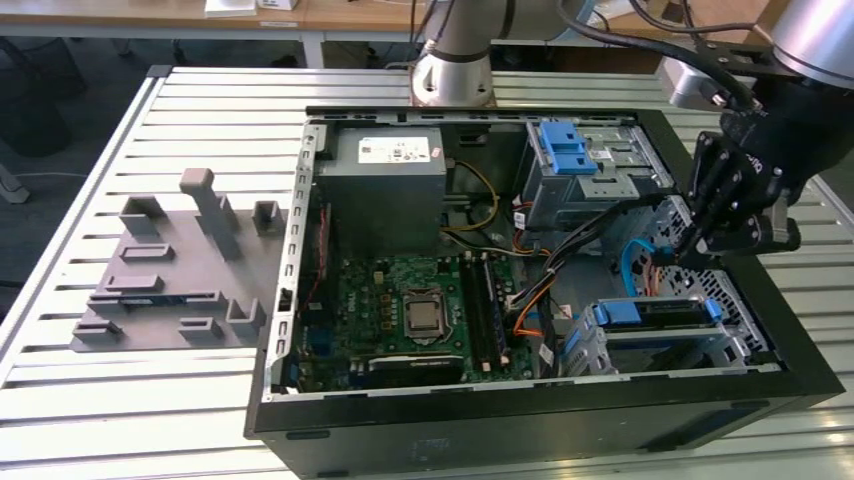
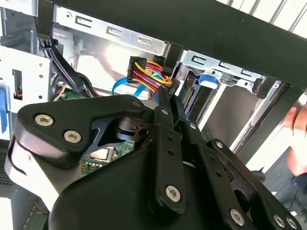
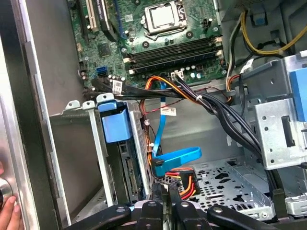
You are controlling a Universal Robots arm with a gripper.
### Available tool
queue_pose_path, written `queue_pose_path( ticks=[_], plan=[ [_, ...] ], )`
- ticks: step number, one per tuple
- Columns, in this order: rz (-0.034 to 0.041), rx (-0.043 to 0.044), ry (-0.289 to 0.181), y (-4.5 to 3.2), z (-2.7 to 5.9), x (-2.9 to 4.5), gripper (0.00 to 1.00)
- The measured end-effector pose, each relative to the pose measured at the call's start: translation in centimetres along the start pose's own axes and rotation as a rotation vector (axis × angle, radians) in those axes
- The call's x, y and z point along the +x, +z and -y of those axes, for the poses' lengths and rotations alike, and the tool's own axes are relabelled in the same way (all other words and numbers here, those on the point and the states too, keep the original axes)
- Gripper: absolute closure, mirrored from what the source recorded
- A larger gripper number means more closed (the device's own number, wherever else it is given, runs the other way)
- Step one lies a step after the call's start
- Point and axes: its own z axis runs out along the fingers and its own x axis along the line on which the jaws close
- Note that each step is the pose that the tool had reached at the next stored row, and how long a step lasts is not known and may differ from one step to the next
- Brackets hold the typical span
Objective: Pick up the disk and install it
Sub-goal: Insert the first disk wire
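Note:
The disk (image 1: pixel 650 313), a silver drive edged with blue carrier rails, sits in the metal drive cage (image 1: pixel 741 335) in the open computer case, on the exterior view's right. In the first wrist view its blue carrier tab (image 3: pixel 115 125) stands at the cage's mouth above the disk's edge (image 3: pixel 128 175). My gripper (image 1: pixel 681 255) hangs inside the case just beyond that cage, fingers pointing down and nearly shut, with something thin held between them. Its tips (image 3: pixel 165 191) are right beside a connector with red, yellow and orange wires (image 3: pixel 184 184). In the second wrist view the gripper (image 2: pixel 171 91) nearly touches that wire bundle (image 2: pixel 146 69).
A blue flat cable (image 3: pixel 177 155) and black cable bundles (image 3: pixel 225 115) cross the space around the fingers. The motherboard (image 1: pixel 414 310), a grey power-supply box (image 1: pixel 387 190) and a blue-fronted upper bay (image 1: pixel 574 150) occupy the case. A grey fixture (image 1: pixel 174 270) lies on the slatted table. A person's hand (image 3: pixel 7 211) rests at the case edge.

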Motion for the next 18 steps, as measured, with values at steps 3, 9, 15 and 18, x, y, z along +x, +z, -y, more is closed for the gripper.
queue_pose_path(
  ticks=[3,9,15,18],
  plan=[
    [0.0007,0.004,-0.018,0.03,-0.06,0.2,0.83],
    [0.0021,0.0088,-0.04,0.16,-0.27,0.81,0.83],
    [0.0099,0.0213,-0.06,0.31,-0.28,1.7,0.83],
    [0.0145,0.0295,-0.067,0.32,-0.41,1.78,0.83]
  ],
)
